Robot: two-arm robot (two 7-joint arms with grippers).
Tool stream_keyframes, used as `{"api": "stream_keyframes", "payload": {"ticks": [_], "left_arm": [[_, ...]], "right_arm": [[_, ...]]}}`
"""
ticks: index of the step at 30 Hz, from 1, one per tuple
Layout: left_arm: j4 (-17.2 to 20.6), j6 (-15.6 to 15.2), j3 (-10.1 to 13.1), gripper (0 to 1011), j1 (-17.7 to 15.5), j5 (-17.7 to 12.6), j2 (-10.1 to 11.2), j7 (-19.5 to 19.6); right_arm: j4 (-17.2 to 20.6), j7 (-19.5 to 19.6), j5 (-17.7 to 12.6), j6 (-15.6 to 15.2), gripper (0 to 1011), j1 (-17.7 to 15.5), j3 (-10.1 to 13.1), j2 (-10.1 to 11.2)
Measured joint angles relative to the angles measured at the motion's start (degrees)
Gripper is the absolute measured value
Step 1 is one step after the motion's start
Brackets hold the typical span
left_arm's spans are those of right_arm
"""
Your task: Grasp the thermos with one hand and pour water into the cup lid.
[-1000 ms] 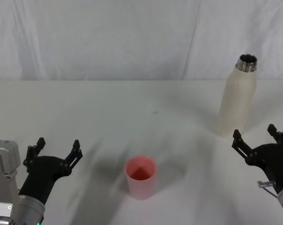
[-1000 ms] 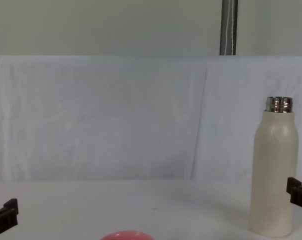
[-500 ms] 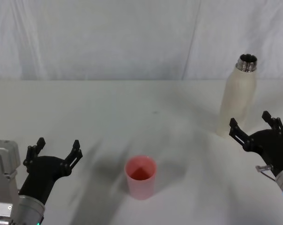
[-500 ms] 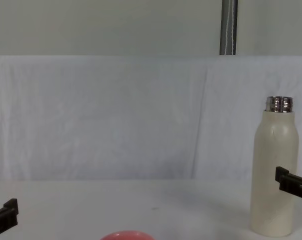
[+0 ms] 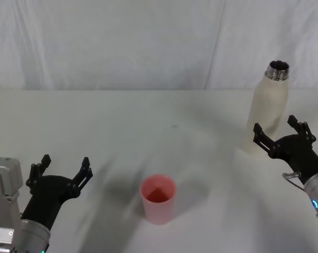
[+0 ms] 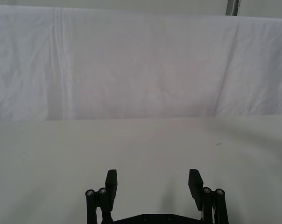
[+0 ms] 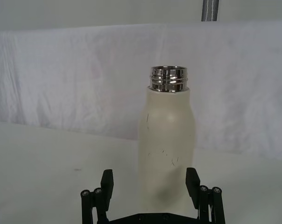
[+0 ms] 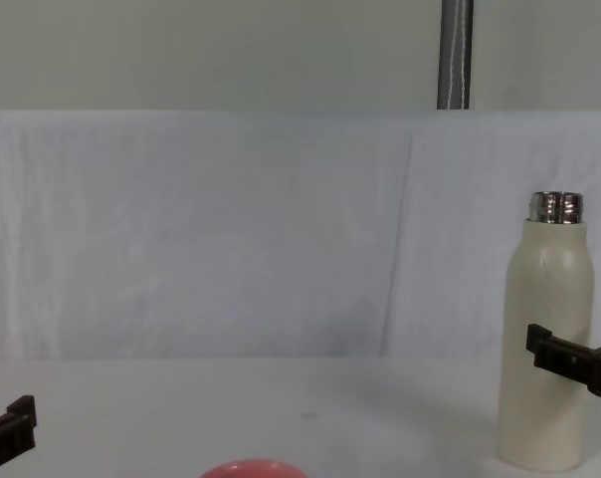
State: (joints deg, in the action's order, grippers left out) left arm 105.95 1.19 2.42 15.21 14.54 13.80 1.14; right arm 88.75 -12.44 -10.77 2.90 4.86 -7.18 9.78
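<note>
Right gripper [image 5: 279, 132]: you have brought it forward over the last second, from low beside the thermos up to its lower body. The fingers are spread wide and, in the right wrist view, stand one to each side of the bottle, not yet touching it.
Thermos [image 5: 267, 108]: it stands upright at the far right of the table [image 5: 148, 121], lid off, steel neck bare. It has not shifted while you closed in.
Cup lid [image 5: 158, 198]: the pink cup sits open-side up near the front centre, well apart from the thermos and unchanged.
Left gripper [image 5: 61, 171]: parked low at the front left, fingers wide, same place as before.
What this means: your approach looks nearly done; judging by the straddle, the next move is a little more reach and then a squeeze on the body.
Watch: the bottle is tall and open, so a lopsided squeeze could tip it.
</note>
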Motion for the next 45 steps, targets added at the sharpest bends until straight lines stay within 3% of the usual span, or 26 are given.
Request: {"api": "stream_keyframes", "payload": {"ticks": [12,45], "left_arm": [[0.0,0.0,0.0,1001,0.0,0.0,0.0,0.0],[0.0,0.0,0.0,1001,0.0,0.0,0.0,0.0]], "right_arm": [[-4.7,-0.7,-1.6,1.0,1000,2.4,-0.6,0.1],[-12.5,-1.3,-3.5,2.6,1000,7.0,-0.7,-0.1]]}}
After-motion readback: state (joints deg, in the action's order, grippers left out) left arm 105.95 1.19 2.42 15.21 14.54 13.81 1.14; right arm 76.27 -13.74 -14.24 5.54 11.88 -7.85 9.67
